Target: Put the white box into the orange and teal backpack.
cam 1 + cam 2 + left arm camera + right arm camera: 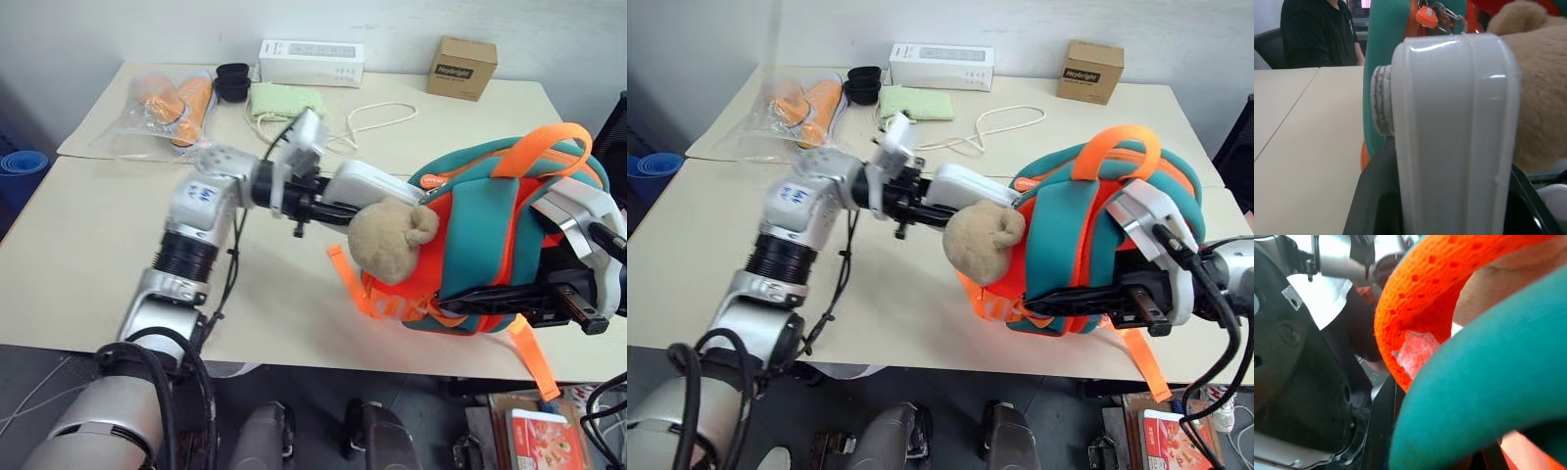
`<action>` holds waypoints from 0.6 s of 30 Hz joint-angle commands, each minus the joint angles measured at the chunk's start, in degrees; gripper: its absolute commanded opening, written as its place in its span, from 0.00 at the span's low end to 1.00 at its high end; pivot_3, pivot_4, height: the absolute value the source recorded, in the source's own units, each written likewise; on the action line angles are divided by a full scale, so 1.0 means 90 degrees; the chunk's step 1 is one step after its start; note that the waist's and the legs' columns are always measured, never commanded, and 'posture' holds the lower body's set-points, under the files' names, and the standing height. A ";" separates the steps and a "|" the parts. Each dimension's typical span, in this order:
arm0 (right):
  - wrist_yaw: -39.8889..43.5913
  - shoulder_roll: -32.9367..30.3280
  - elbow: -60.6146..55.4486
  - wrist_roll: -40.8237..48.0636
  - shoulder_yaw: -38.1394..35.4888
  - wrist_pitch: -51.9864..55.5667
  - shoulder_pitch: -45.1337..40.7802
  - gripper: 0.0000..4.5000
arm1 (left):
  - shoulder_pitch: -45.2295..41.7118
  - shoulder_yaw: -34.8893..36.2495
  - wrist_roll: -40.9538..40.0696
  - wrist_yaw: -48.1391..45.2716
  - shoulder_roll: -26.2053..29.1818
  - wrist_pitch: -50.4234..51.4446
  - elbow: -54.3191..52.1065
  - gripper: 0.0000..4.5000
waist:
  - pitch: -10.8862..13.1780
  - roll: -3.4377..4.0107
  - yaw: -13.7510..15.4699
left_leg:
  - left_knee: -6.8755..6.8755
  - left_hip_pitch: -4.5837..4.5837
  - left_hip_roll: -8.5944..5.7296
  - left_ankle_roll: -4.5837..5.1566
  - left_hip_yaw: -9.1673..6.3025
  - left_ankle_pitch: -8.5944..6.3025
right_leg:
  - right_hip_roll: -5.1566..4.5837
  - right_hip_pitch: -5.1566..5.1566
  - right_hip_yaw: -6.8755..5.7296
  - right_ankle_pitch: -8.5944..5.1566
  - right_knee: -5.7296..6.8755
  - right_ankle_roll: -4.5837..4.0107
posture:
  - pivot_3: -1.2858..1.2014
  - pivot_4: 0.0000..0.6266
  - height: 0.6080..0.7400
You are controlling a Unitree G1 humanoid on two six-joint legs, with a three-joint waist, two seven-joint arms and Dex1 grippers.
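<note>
The white box (370, 184) is a flat white case with rounded corners, held level above the table, and my left gripper (331, 204) is shut on its near end. Its far end points at the top opening of the orange and teal backpack (490, 211) and reaches just over the tan plush toy (390, 240). In the left wrist view the white box (1454, 132) stands between the black fingers with teal fabric and plush behind it. My right gripper (468, 294) is shut on the backpack's teal strap panel, holding the backpack up at the table's right front.
At the table's back lie a long white carton (311, 62), a brown cardboard box (461, 67), a black cup (233, 80), a green cloth (284, 99), a white cord (377, 118) and a plastic bag of orange items (171, 108). A person (1317, 34) sits beyond the table.
</note>
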 commanded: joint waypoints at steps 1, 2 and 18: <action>-0.0145 0.0093 -0.0172 0.0155 -0.0078 -0.0134 -0.0105 0.00 | -0.0143 -0.0129 0.0159 0.0625 -0.0660 -0.0263 0.0190 0.27 | 0.0000 0.0000 -0.0010 | 0.0008 -0.0005 -0.0001 0.0006 0.0000 -0.0003 | -0.0001 -0.0002 -0.0001 0.0002 0.0000 0.0003 | 0.52 0.24 1.00; -0.0172 0.0111 -0.0194 0.0167 -0.0070 -0.0136 -0.0103 0.00 | -0.0181 -0.0151 0.0247 0.0784 -0.0833 -0.0371 0.0349 0.27 | 0.0000 0.0000 -0.0017 | 0.0014 -0.0007 -0.0001 0.0012 0.0003 -0.0007 | -0.0002 -0.0002 0.0001 0.0003 0.0001 0.0004 | 0.52 0.24 1.00; -0.0722 0.0391 -0.0411 0.0188 -0.0167 -0.0313 0.0327 0.00 | 0.0299 0.1181 -0.1390 0.0200 0.1511 0.2207 -0.1974 0.99 | -0.0002 0.0004 -0.0151 | 0.0014 0.0002 0.0003 0.0000 -0.0002 -0.0006 | 0.0001 0.0000 0.0004 0.0005 0.0003 0.0003 | 0.52 0.24 1.00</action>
